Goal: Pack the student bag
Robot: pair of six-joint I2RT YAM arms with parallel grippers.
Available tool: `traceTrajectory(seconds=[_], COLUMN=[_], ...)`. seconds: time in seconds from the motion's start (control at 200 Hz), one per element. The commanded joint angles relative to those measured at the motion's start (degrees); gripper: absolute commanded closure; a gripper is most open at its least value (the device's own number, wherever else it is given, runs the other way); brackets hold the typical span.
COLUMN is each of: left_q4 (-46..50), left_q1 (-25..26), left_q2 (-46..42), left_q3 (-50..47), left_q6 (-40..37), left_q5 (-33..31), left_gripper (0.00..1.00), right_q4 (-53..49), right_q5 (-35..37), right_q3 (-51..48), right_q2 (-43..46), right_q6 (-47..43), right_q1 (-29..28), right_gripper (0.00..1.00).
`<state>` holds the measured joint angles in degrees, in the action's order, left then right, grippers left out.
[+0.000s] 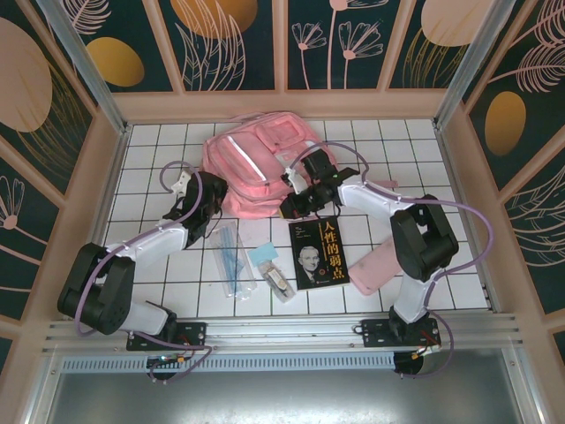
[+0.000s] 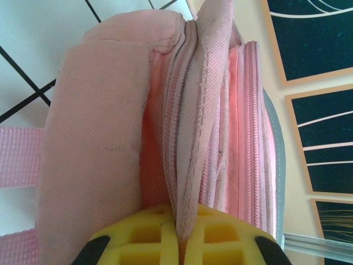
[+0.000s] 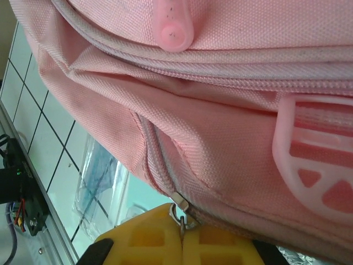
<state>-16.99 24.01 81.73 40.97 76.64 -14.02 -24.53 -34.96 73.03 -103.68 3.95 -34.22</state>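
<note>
The student bag (image 1: pixel 256 159), a big pink fabric backpack, lies at the back middle of the tiled table. At its left lower edge, my left gripper (image 1: pixel 214 194) is shut. In the left wrist view the yellow fingertips (image 2: pixel 226 237) pinch a stitched pink fabric edge (image 2: pixel 190 182) beside a zipper track of the bag (image 2: pixel 94 138). My right gripper (image 1: pixel 293 201) is at the bag's lower right edge. In the right wrist view it (image 3: pixel 182 231) is shut on the metal zipper pull (image 3: pixel 181 205) where the zipper seam of the bag (image 3: pixel 220 127) ends.
In front of the bag lie a clear pencil case (image 1: pixel 231 256), a small packet with a blue card (image 1: pixel 270 268), a dark book with a portrait (image 1: pixel 318 254) and a flat pink pouch (image 1: pixel 375 269) under the right arm. Wooden walls enclose the table.
</note>
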Motion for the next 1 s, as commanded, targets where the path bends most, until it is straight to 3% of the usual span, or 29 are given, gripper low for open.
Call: traceTrajectory(seconds=[0.0, 0.075, 0.21, 0.33, 0.45, 0.545, 0.776, 0.926, 0.996], left_q4=[-9.62, -13.32, -14.76, -15.99, -14.88, -14.52, -15.61, -14.57, -13.51], left_q1=[0.84, 1.77, 3.83, 4.37, 4.2, 3.63, 1.29, 1.3, 1.3], left_q2=[-0.95, 0.97, 3.64, 4.94, 5.83, 7.54, 11.45, 9.67, 8.45], left_q3=[2.8, 1.14, 0.74, 0.97, 3.6, 6.47, 9.83, 9.66, 9.65], left_q6=[1.29, 4.41, 5.22, 4.8, -1.03, -5.06, -5.26, -4.95, -4.85], left_q5=[2.11, 4.5, 5.51, 5.56, 1.28, -1.17, -0.09, 0.43, 0.91], left_gripper=[1.0, 1.0, 1.0, 1.0, 1.0, 1.0, 1.0, 1.0, 1.0], right_q4=[2.93, 10.76, 20.75, 5.03, 2.02, 3.78, 7.75, 10.55, 14.07], right_q5=[-5.82, -12.55, -12.22, -3.98, 1.99, 4.38, 6.66, 7.49, 7.25], right_q3=[4.77, 6.84, 7.66, 16.88, 13.01, 8.0, -1.45, -8.53, -12.57], right_q2=[-1.78, -2.88, -3.93, -9.05, -8.52, -6.24, 1.36, 7.37, 10.2], right_q6=[2.45, 9.33, 17.7, 8.28, 8.64, 11.55, 16.74, 19.74, 22.37], right_q1=[-2.3, -2.93, -2.87, -5.77, -4.52, -2.89, -0.19, 2.55, 6.64], right_gripper=[1.0, 1.0, 1.0, 1.0, 0.98, 0.9, 0.42, 0.34, 0.31])
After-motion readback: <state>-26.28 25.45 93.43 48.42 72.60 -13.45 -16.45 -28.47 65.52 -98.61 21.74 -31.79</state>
